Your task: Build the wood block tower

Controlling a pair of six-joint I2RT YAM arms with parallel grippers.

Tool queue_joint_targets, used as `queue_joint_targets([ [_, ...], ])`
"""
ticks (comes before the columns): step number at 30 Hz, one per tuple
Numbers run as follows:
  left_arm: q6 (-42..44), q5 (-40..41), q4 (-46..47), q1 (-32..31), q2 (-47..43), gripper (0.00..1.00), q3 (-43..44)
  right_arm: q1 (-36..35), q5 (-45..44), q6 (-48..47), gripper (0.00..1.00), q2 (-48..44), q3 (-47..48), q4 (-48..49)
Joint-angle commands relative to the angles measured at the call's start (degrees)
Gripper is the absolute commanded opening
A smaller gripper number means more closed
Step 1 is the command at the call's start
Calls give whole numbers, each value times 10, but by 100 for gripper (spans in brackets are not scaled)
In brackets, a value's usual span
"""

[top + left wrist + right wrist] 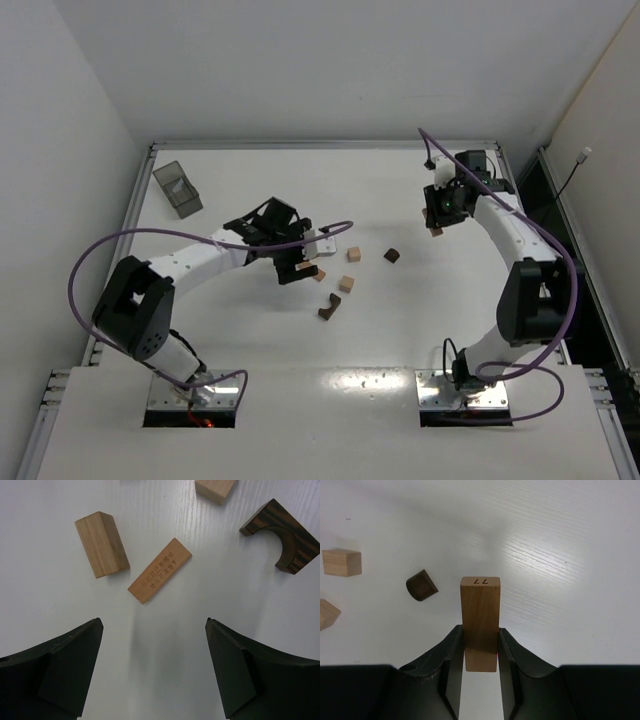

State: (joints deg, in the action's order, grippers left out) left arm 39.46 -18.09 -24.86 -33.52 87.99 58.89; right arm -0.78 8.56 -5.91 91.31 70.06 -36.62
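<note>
The right gripper (480,630) is clamped on a tan brick (480,607) at the table's (250,180) two o'clock, and the left gripper (154,625) hangs with jaws apart over the loose blocks (347,284) near the centre. Nothing is stacked yet, so gathering seems in hand. Next, the left gripper should settle onto the lettered brick (160,570) at its twelve o'clock.

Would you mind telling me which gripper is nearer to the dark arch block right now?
Left. The left gripper hovers open close by the dark arch block; the right gripper, shut on a tan block, is much farther off on the opposite side.
</note>
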Motion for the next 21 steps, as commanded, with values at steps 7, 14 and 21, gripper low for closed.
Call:
queue_joint_targets([
  [7, 199, -104, 31, -1, 20, 81, -10, 24, 28, -4, 0, 17, 42, -6],
  [14, 258, -161, -27, 15, 104, 79, 67, 36, 33, -4, 0, 27, 53, -6],
  [21, 265, -172, -55, 15, 174, 69, 124, 55, 38, -16, 0, 33, 53, -12],
])
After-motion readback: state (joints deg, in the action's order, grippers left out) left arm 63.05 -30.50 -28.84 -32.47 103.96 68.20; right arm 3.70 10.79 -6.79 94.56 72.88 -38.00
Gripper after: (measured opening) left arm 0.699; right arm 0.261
